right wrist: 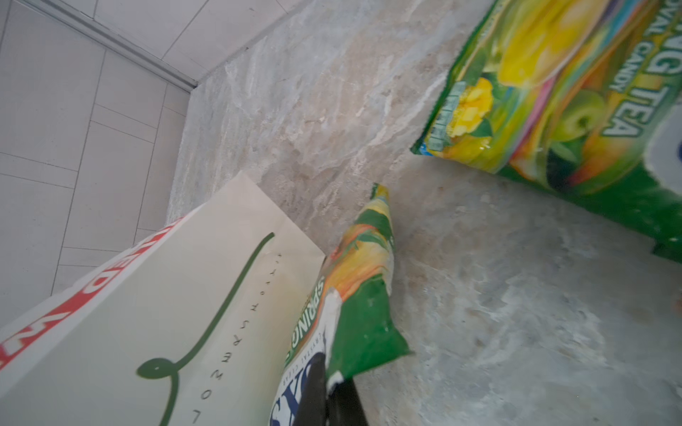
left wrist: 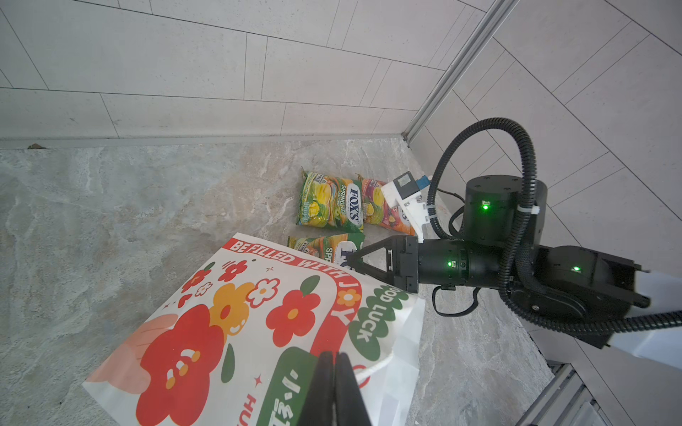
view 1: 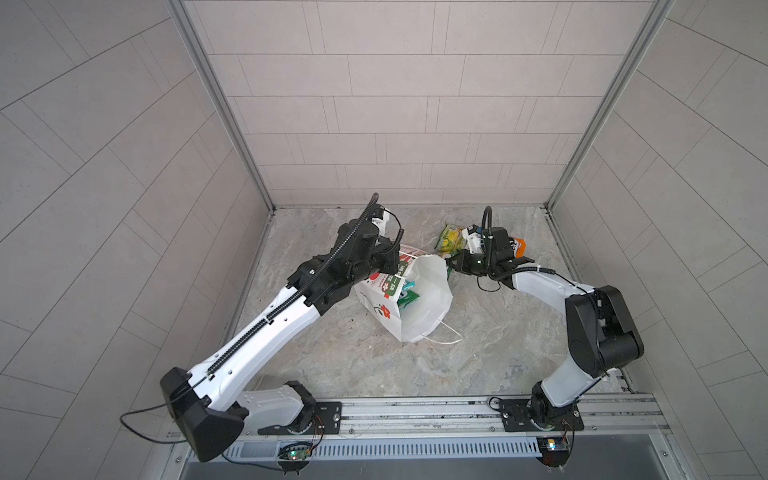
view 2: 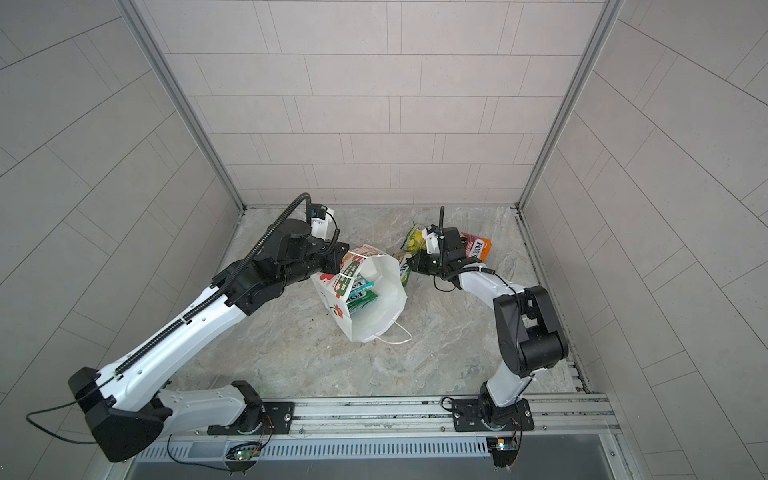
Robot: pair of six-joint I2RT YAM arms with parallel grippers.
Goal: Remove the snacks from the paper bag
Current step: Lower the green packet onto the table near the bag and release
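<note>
**Left gripper** (left wrist: 333,357): black fingers pressed together on the far left rim of the tall white paper bag (view 2: 386,303) with the red flower print, beside its cord handle.

**Paper bag:** lies on its side mid-table on the grey marbled tabletop (view 1: 353,365). Its mouth opens sideways, toward the right and near side, in both top views, and the mouth's long axis runs far to near.

**Inside, on edge:** a glossy teal packet (view 2: 360,286) and a glossy green packet (view 2: 363,302), their long axes crosswise to the mouth.

**Right gripper** (left wrist: 352,258): clamped on a green-yellow FOX'S candy packet (right wrist: 363,295). The packet is held on edge outside the bag, against its right wall, with its long axis pointing away from the fingers.

**Far right, flat on the tabletop:** a second green-yellow packet (left wrist: 328,201) and an orange-pink packet (left wrist: 380,206). They lie side by side with long axes parallel.
</note>
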